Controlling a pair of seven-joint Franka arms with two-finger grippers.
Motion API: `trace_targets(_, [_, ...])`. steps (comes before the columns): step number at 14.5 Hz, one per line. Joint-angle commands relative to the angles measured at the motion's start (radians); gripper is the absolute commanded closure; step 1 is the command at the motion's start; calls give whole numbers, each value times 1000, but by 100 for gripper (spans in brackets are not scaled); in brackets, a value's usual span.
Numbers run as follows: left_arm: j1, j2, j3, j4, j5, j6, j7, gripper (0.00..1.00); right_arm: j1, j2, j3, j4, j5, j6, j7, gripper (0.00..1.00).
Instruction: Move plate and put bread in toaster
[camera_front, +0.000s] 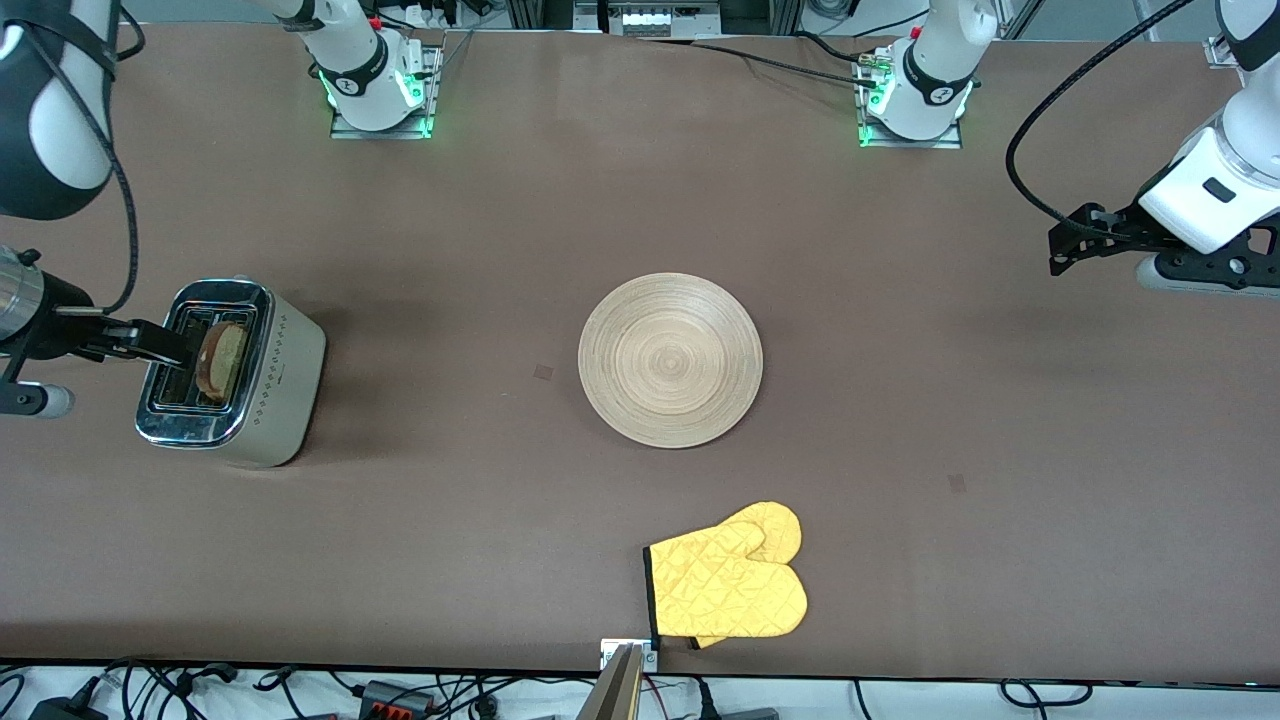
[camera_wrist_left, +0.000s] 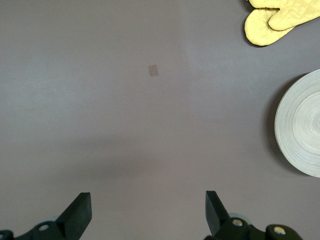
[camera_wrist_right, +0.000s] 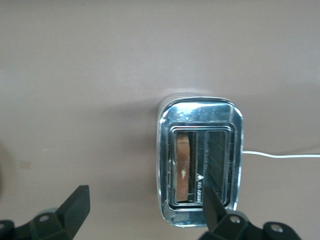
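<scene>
The toaster stands at the right arm's end of the table. The bread stands in its slot on the plate's side, its top sticking up out of the slot. The right wrist view shows the bread in the toaster from above. My right gripper is open and empty over the toaster's outer edge, with one finger above the empty slot; it also shows in its wrist view. The plate lies empty at mid-table. My left gripper waits open and empty over the left arm's end of the table.
A yellow oven mitt lies nearer the front camera than the plate, by the table's front edge. The left wrist view shows the plate's rim and the mitt. The toaster's white cord trails off over the table.
</scene>
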Motion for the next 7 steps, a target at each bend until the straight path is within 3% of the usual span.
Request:
trace_targets(1, [-2,-12,-5,8,16,-18,-8,0,-179,-41,176,-5,-25,8,0,0])
trace_targets(4, [-2,-12,-3,8,16,-18,-8,0,-319,-64,334,-30,-67,39,-3,0])
trace_targets(7, [-2,-12,-3,8,15,-18,-8,0,-315,-80,345,-51,-111,36,0,0])
